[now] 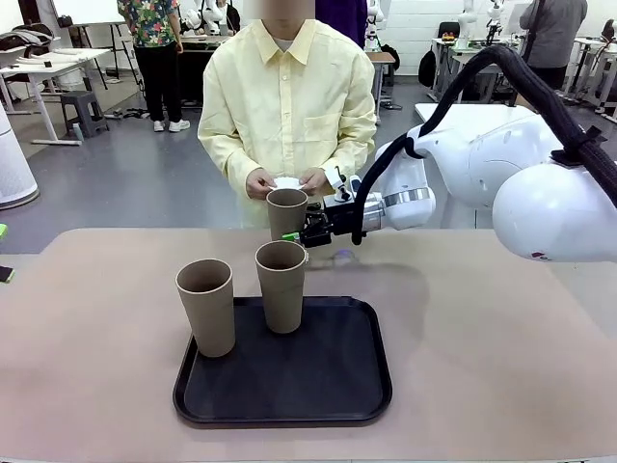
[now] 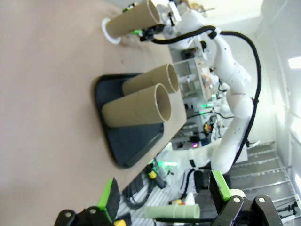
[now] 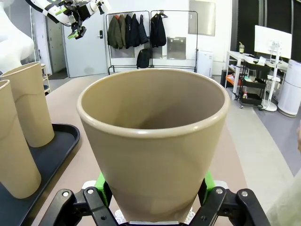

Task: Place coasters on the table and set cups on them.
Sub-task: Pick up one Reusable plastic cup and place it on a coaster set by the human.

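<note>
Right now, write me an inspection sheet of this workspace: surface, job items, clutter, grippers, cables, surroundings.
Surface: large beige-tan tabletop carrying a black rounded-square tray.
Job's things: two tall brown-beige tumblers upright on the tray; third tumbler upright beyond it, base at a round white lacy paper doily.
Clutter: none seen on the tabletop.
Grippers: right gripper shut on the third tumbler, low down; left gripper open, holding nothing.
Cables: black cable running along the right arm, above the table.
Surroundings: person in a pale yellow shirt at the far side, hands holding white paper.
</note>
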`<state>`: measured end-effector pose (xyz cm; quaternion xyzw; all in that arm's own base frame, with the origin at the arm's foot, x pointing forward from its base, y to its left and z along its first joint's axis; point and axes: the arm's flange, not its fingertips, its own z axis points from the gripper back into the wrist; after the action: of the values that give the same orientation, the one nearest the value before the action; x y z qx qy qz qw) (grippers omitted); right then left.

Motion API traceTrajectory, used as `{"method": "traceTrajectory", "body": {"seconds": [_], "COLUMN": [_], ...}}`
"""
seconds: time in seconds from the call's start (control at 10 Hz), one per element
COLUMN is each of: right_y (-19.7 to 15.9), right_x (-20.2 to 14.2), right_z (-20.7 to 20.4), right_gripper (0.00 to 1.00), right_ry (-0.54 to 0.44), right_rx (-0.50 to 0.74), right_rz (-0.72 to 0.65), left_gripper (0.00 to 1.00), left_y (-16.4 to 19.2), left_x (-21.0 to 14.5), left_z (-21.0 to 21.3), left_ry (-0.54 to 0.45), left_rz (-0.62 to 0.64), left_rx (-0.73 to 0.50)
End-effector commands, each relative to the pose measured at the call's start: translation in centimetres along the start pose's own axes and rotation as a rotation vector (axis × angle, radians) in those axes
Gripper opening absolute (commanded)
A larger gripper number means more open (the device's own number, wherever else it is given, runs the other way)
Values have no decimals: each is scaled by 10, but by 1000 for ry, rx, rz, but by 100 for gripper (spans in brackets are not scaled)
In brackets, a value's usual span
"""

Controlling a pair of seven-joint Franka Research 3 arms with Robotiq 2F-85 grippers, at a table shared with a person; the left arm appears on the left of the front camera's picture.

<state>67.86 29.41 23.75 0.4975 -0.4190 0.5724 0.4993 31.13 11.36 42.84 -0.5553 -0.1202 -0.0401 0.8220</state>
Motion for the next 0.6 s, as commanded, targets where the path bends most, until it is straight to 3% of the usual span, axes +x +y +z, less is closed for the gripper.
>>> {"method": "traceTrajectory", "body": {"seconds": [0.0,0.3,0.4,0.5], "right_y": [-9,-10,-10,-10], "right_x": [1,-1,-1,-1], "right_z": [1,0,1,0], "right_gripper": [84,84,98,100], "right_ry": [-2,1,4,7], "right_rx": [25,32,31,32], "right_rz": [13,7,-3,-9], "left_gripper": [100,100,100,100], "left_y": [0,0,0,0], "left_x": [0,0,0,0], "left_z": [1,1,1,1], "left_ry": [0,0,0,0], "left_rz": [-15,-15,-15,-15], "left_rx": [-7,-7,-7,-7]}}
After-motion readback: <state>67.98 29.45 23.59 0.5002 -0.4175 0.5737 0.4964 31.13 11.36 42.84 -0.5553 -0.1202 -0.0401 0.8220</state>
